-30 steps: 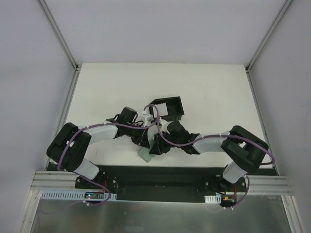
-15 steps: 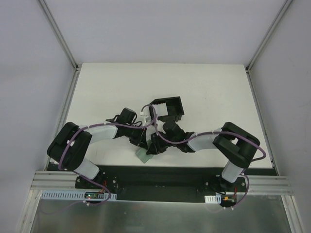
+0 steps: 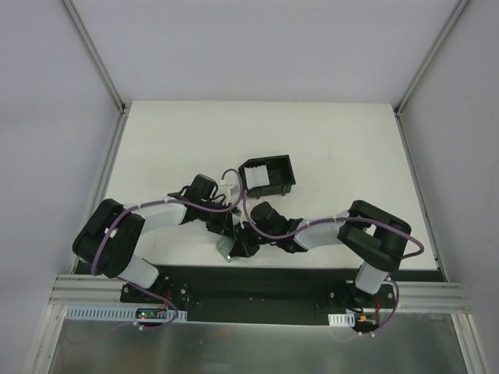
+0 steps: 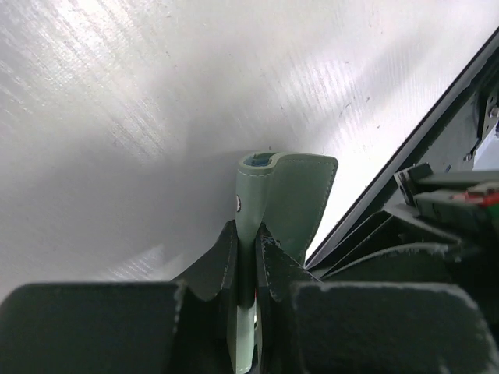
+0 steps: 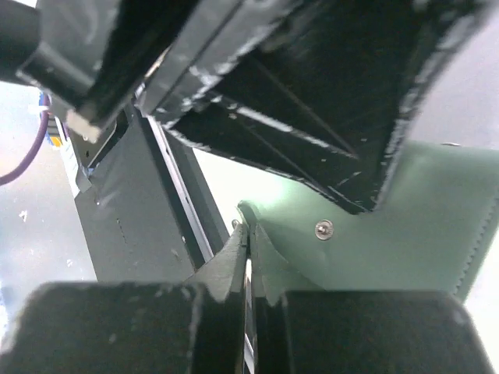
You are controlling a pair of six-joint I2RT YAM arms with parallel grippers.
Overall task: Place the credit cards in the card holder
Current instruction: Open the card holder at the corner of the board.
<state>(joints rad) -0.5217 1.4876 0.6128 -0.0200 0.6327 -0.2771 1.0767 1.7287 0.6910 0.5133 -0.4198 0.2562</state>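
The grey-green case [image 3: 228, 251] is held off the table near its front edge. My left gripper [image 4: 248, 238] is shut on the case's edge [image 4: 300, 195], and a light blue credit card [image 4: 257, 161] peeks from the open end. My right gripper [image 5: 248, 238] has come in from the right, just below the left fingers [image 5: 312, 117]. It is shut at the corner of the case [image 5: 405, 241] on a thin pale sliver that looks like a card's edge. The black card holder [image 3: 269, 178] stands behind both grippers, apart from them.
The black base rail [image 3: 249, 284] runs along the table's near edge, just nearer me than the case. The white table [image 3: 351, 148] extends beyond the holder. Grey walls with metal posts [image 3: 101, 70] close in the sides and back.
My right gripper slid left to the case's corner and closed its jaws from partly open. The left gripper kept its grip and drifted slightly toward the near edge.
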